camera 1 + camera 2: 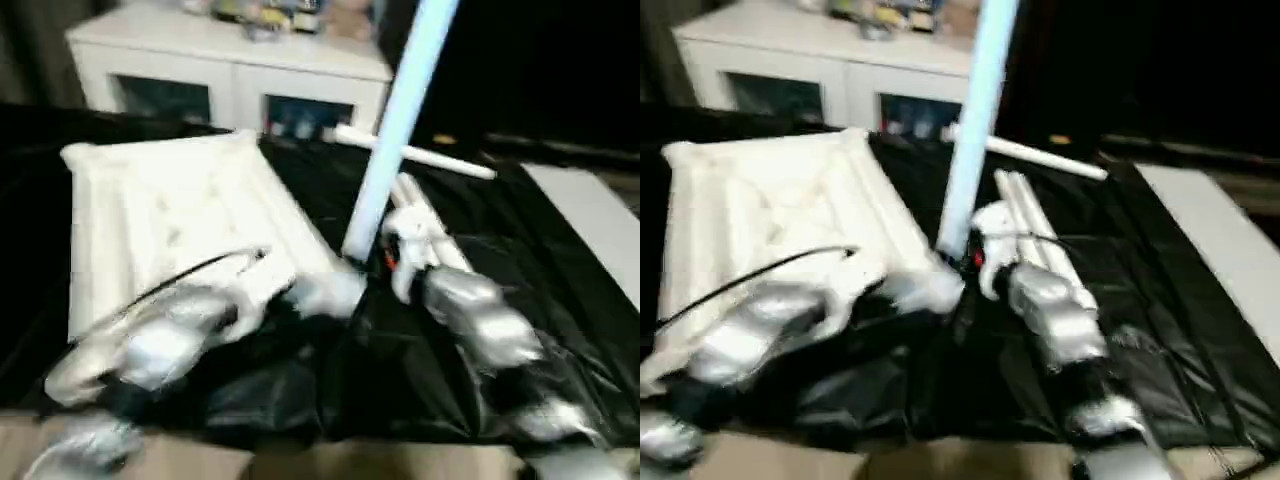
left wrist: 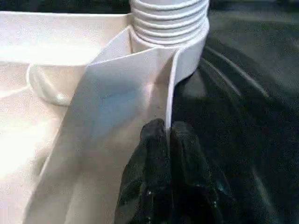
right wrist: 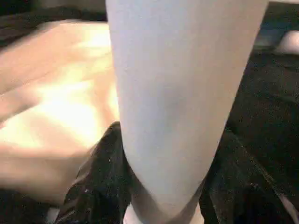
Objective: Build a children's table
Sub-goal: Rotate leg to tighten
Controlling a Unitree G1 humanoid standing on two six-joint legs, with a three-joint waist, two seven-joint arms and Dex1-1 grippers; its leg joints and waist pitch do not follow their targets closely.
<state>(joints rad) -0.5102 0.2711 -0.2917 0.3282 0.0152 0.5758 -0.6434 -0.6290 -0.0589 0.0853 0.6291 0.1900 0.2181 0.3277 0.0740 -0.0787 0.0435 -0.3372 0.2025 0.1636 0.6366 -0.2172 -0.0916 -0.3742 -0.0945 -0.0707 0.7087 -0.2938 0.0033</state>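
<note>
A: What is the left wrist view giving that the head views are not?

B: The left pincer [image 2: 167, 135] is pinching the thin edge of the tabletop [image 1: 170, 210] between closed fingers [image 2: 152, 140], just below a corner socket [image 2: 187, 60] with a leg's threaded end [image 2: 169, 21] sitting in it. From the head, that grip is a blur.

A: And the right wrist view?

B: The right pincer [image 3: 163, 186] is wrapping an upright leg [image 3: 182, 93], its jaws standing about half apart and closed on it, one black finger [image 3: 103, 172] on each side.

A: How are the arms lying?

B: Both silver forearms are reaching forward and meeting at the tabletop's near right corner. The left arm [image 1: 160, 340] is lying low over the tabletop's near edge; the right arm [image 1: 480, 320] is coming in from the right, with the leg [image 1: 395, 130] rising and leaning to the right.

A: What room is there?

B: The tabletop is lying underside up on the black-covered worktop [image 1: 500, 250], towards its left. Two spare legs [image 1: 425, 225] are lying just beside the right pincer, another [image 1: 415, 152] crosswise beyond. The black cover right of them is bare. A white cabinet [image 1: 230, 70] is standing at the back.
</note>
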